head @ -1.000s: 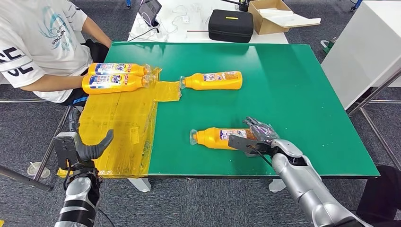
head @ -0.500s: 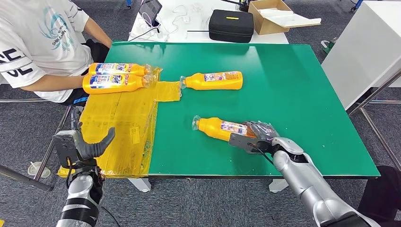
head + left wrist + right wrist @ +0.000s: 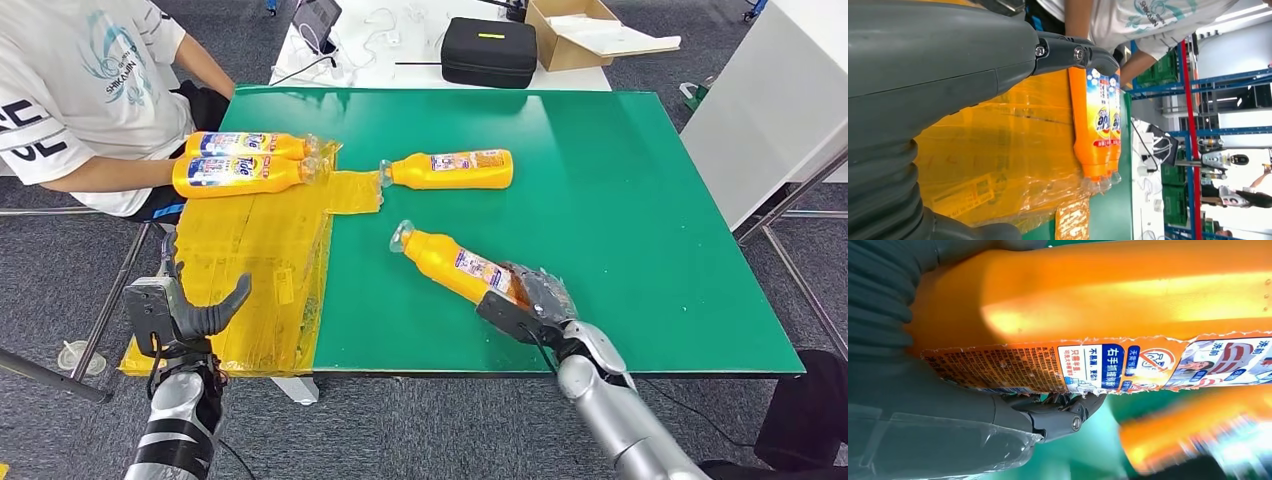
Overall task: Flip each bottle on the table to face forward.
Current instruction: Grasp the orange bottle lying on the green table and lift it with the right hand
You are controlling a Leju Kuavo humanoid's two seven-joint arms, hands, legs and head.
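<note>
Right hand (image 3: 528,305) grips the base of an orange bottle (image 3: 452,264), which is held slanted just above the green desk (image 3: 620,180) with its cap toward the far left. Left hand (image 3: 185,312) hangs beside the desk's near-left corner, fingers apart, holding nothing. Another bottle (image 3: 450,169) lies farther back; two bottles (image 3: 240,172) rest on yellow sheeting (image 3: 250,270) near a seated person (image 3: 80,90).
</note>
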